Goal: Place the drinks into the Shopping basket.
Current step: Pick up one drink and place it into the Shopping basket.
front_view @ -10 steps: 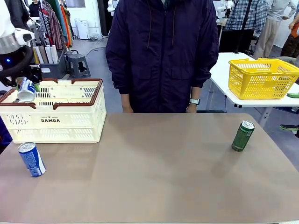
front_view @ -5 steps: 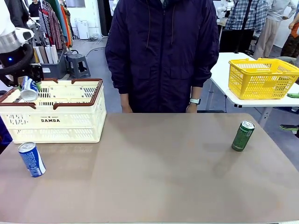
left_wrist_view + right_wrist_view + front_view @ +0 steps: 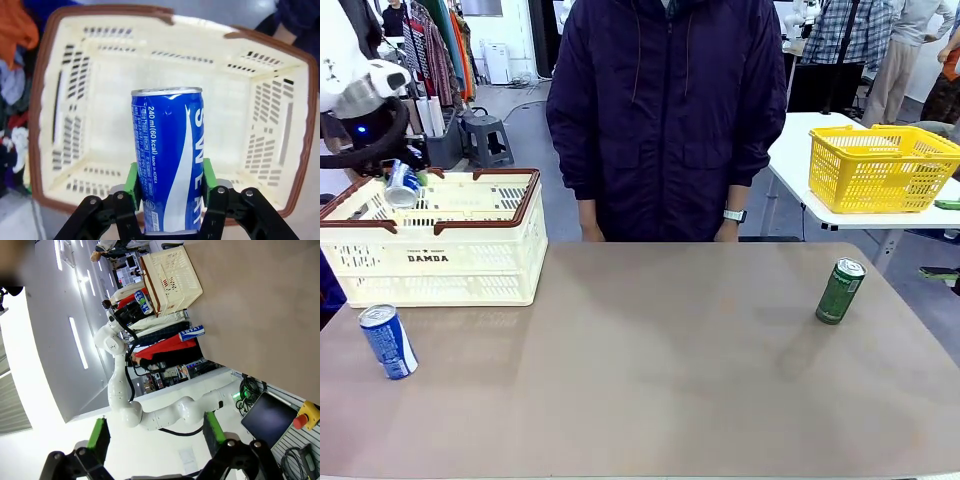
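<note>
My left gripper [image 3: 397,171] is shut on a blue-and-white drink can [image 3: 403,189] and holds it over the back left part of the cream Shopping basket [image 3: 440,262]. In the left wrist view the can [image 3: 167,155] sits between the green pads [image 3: 132,181], with the basket's slotted inside [image 3: 280,130] right below it. A second blue can [image 3: 388,341] stands tilted on the table in front of the basket. A green can [image 3: 841,291] stands at the right. My right gripper [image 3: 155,436] is open and holds nothing, far off from the basket [image 3: 172,277].
A person in a dark jacket [image 3: 665,120] stands at the table's far edge, hands down at the sides. A yellow mesh basket [image 3: 880,165] sits on a white table behind at the right. The brown tabletop [image 3: 650,370] lies bare between the cans.
My left gripper has carried the blue can to the right and farther in over the basket, staying at about the same height. The cans on the table have not moved.
</note>
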Controlling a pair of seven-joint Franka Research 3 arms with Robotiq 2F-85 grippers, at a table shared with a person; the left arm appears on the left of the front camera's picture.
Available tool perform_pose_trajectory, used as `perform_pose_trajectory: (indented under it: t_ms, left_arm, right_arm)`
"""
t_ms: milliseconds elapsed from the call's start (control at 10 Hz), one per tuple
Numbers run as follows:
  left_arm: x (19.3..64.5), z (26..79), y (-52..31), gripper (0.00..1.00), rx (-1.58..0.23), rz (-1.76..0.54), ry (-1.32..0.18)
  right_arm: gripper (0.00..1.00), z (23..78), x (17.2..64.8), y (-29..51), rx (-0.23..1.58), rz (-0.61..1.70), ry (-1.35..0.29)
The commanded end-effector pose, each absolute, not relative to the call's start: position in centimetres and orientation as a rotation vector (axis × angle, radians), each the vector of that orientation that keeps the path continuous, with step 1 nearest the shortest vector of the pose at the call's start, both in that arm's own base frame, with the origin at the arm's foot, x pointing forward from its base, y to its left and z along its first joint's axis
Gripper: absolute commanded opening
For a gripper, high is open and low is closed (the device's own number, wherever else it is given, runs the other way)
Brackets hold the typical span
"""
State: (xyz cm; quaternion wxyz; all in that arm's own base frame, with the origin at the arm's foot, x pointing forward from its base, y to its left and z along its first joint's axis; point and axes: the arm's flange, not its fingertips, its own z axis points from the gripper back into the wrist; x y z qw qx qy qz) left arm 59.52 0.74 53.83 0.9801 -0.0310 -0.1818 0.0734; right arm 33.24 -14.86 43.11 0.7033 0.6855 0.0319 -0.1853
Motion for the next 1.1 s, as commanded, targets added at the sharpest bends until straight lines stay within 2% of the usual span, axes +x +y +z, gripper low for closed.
perform_pose_trajectory:
  t_ms: [0, 400, 800, 1000]
  left_arm:
    - [60.7, 53.5, 1.4, 0.0, -0.114, 0.061, -0.345]
    - [63.3, 47.4, 0.3, 0.0, -0.051, 0.038, -0.202]
    - [65.7, 42.3, -0.4, 0.0, 0.026, 0.016, -0.208]
    - [66.3, 40.8, -1.1, 0.0, 0.038, 0.008, -0.16]
  right_arm:
    - [1.0, 43.7, 33.3, -14.9, 1.531, -0.425, 0.088]
    - [1.0, 43.7, 33.3, -14.9, 1.531, -0.425, 0.088]
    - [1.0, 43.7, 33.3, -14.9, 1.531, -0.425, 0.088]
    - [1.0, 43.7, 33.3, -14.9, 1.531, -0.425, 0.088]
